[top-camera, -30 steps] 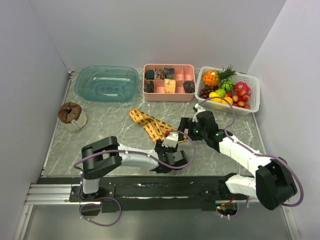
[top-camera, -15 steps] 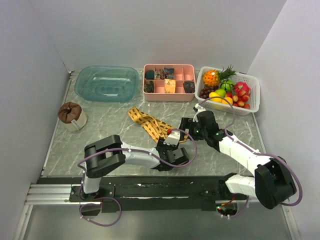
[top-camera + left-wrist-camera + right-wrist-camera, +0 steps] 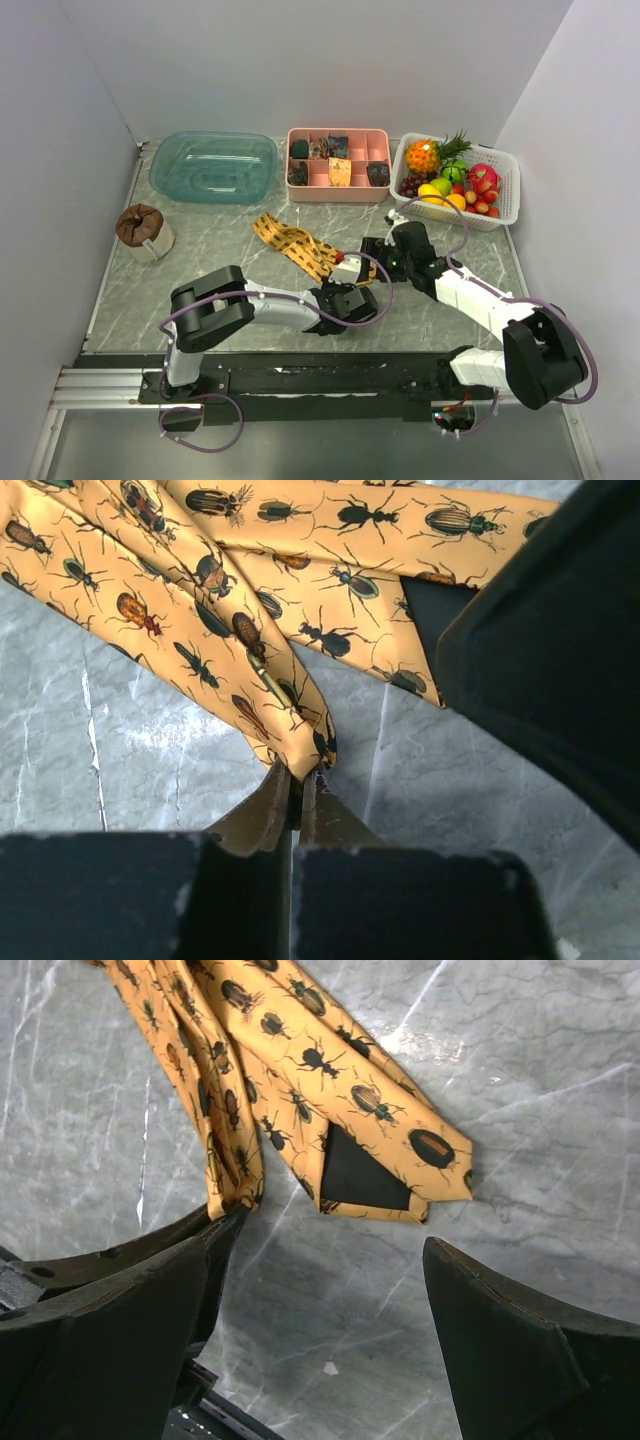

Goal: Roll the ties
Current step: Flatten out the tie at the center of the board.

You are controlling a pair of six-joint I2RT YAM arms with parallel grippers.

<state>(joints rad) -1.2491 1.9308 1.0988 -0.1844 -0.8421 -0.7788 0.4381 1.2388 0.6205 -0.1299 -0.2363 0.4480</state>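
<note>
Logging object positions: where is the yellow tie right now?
In the top view the tie lies mid-table, just below the pink tray, a fold pinched by the left gripper.

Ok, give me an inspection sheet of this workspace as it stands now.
Surface: grey marbled table, no spills seen.
Job's things: one yellow tie printed with beetles, lying loosely folded and unrolled at mid table; its pointed end shows the dark lining.
Clutter: teal tub, pink tray with small bundles in its compartments, white basket of fruit, and a brown bundle at the left.
Grippers: left gripper shut on a fold of the tie; right gripper open above the pointed end, not touching it.
Cables: purple cables loop along both arms, clear of the tie.
Surroundings: plain white walls on three sides.
</note>
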